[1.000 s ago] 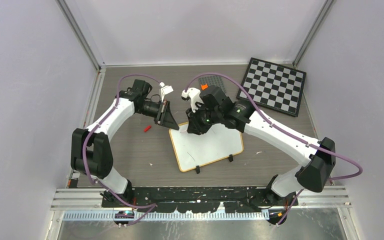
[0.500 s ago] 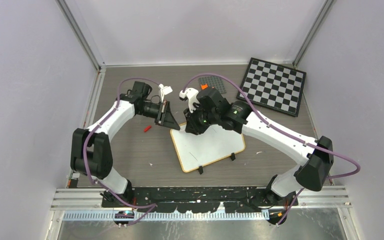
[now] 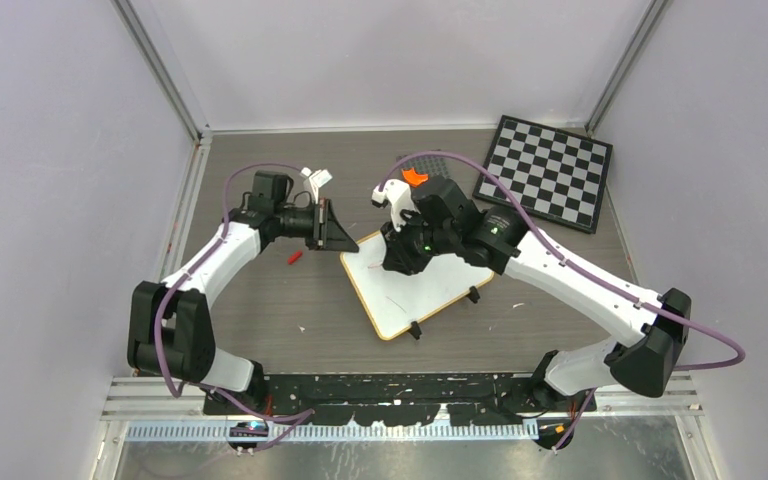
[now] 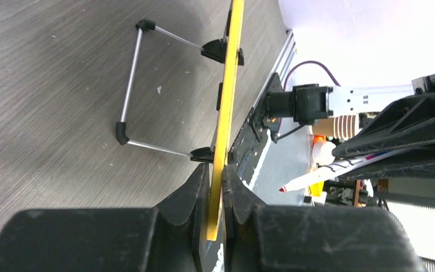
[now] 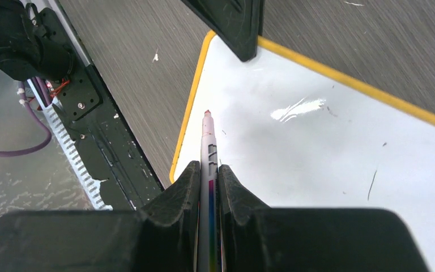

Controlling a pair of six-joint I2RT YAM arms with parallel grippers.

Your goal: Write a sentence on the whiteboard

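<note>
— Grey wood-grain worktop (image 3: 260, 300) between pale lilac walls (image 3: 50, 150), seen from above. What lies on it?

— An orange-framed whiteboard (image 3: 435, 285) sits at the middle, turned at an angle. A chequered board (image 3: 545, 170) lies at the far right. A small red piece (image 3: 295, 256) lies near the whiteboard's left side.

— And the two arms?

— The left claw (image 4: 215, 182) is pressed together on the whiteboard's far-left corner, pinching its frame edge. The right claw (image 5: 208, 173) pinches a marker (image 5: 207, 136), whose red tip points out over the white face near one framed edge.

— Does the tip touch?

— From the left wrist camera it looks clear of the surface. The face shows glare and a few faint specks.
</note>
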